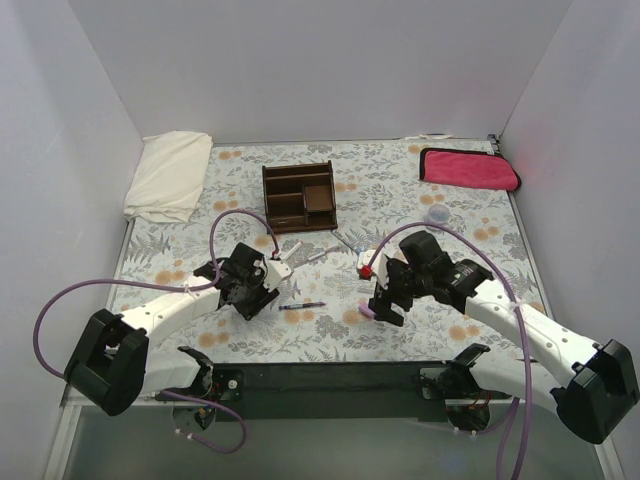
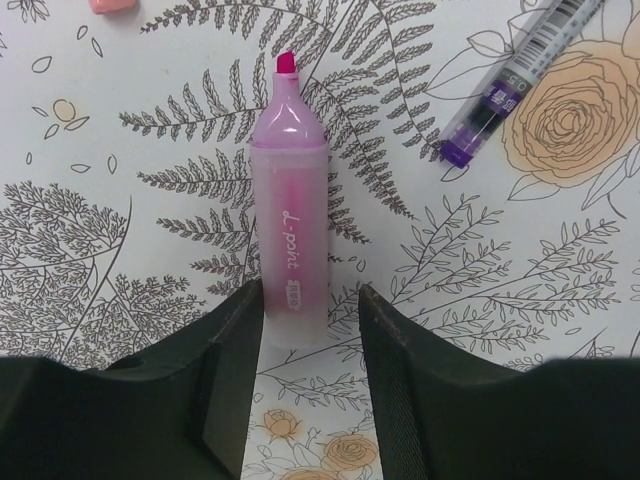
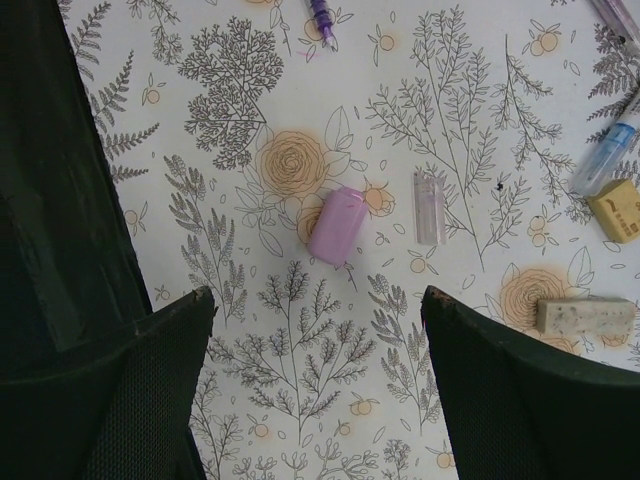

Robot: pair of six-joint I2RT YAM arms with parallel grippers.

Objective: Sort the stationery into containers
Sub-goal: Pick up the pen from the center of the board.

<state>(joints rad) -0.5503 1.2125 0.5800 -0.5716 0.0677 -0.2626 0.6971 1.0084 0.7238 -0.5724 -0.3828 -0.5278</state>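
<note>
I am straddling the highlighter [image 2: 289, 220] with left gripper [image 2: 310, 296], jaws apart, for pickup; right gripper [image 3: 318, 296] gaping above eraser [image 3: 337, 226].

From overhead I count one dark brown wooden desk organizer [image 1: 299, 197], one white folded cloth [image 1: 168, 175], one magenta folded cloth [image 1: 468, 168] and one slim dark pen [image 1: 302, 305]. My left wrist camera gives me one translucent pink highlighter [image 2: 290, 240] and one clear purple-ended pen [image 2: 505, 85]. The right wrist camera shows one rounded lilac eraser [image 3: 338, 226], one small clear piece [image 3: 429, 207], one tan block [image 3: 618, 210] and one speckled beige eraser [image 3: 585, 315]. I cannot tell whether any pen is counted twice.
</note>
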